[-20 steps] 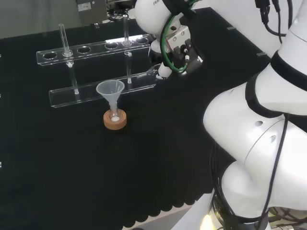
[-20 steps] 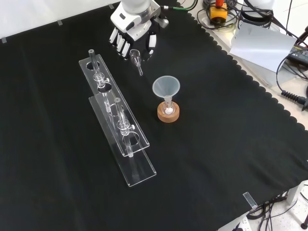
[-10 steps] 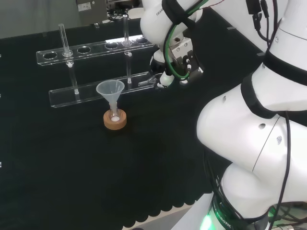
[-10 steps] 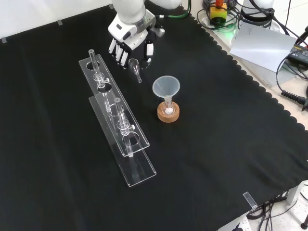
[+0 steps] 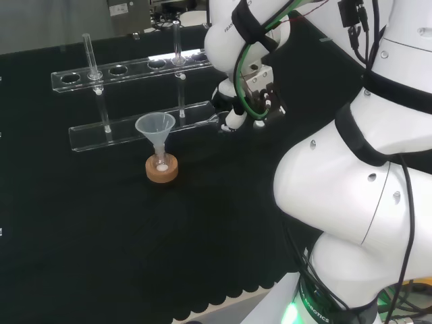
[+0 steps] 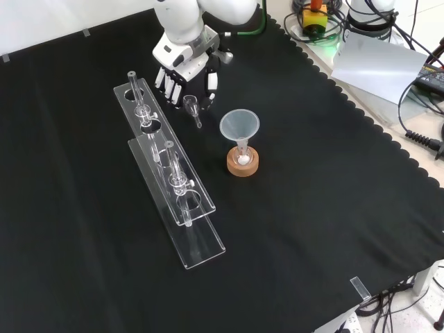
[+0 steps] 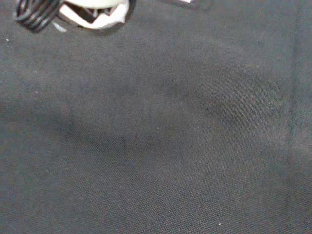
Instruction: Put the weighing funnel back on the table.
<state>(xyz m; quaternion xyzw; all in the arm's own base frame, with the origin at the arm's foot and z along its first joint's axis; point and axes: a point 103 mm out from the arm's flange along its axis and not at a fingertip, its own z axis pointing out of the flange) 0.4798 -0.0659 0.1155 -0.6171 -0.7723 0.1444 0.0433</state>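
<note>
Now, my log from the remote desk, item by item.

Hand [image 6: 184,62]: over the last second it has come down and slid toward the test-tube rack [image 6: 163,173], about 7 o'clock on the front view. In the head view it has dropped too. Its fingers are curled, pinching the mouth end of the piece listed next.

Weighing funnel [image 6: 192,109]: it travelled with the hand, so I judge it held rather than released. It sits just below the fingertips, stem pointing to 5 o'clock on the front view. It is just beside the rack and at 10 o'clock from the funnel [image 6: 239,126]. I cannot tell whether the stem touches the cloth [image 6: 312,208].

Funnel on its cork ring [image 6: 243,165]: unmoved (no part in this job).

Meaning for the task: the descent looks nearly done. I judge that what remains is a little more lowering, uncurling the fingers and lifting clear. The round piece may roll toward the rack.
</note>
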